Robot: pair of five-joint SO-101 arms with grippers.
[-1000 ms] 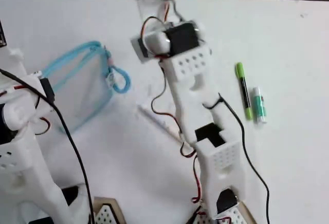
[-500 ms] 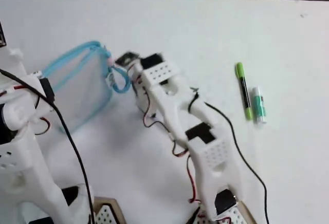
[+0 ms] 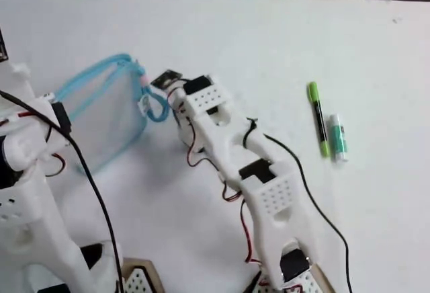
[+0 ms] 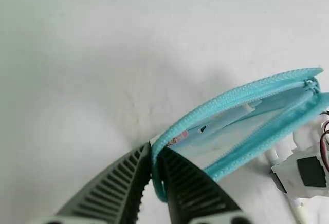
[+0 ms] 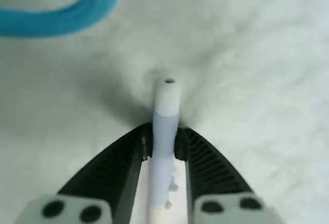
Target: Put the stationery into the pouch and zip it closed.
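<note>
Right gripper (image 5: 163, 132) fingers pinch one pale pen (image 5: 165, 106), lying flat, just beside the pouch's blue loop (image 5: 61, 21). Left gripper (image 4: 154, 154) fingers are pressed together on the pouch (image 4: 226, 102) rim, at the end away from the loop, with the mouth unzipped and gaping. Progress, judged: early. Pale shapes inside the pouch, uncountable; pen not yet in; green marker (image 3: 317, 115) and teal stick (image 3: 338, 138) lie well apart from the pouch; zipping left. Count: 1 pouch, 1 pen, 1 marker, 1 stick.
</note>
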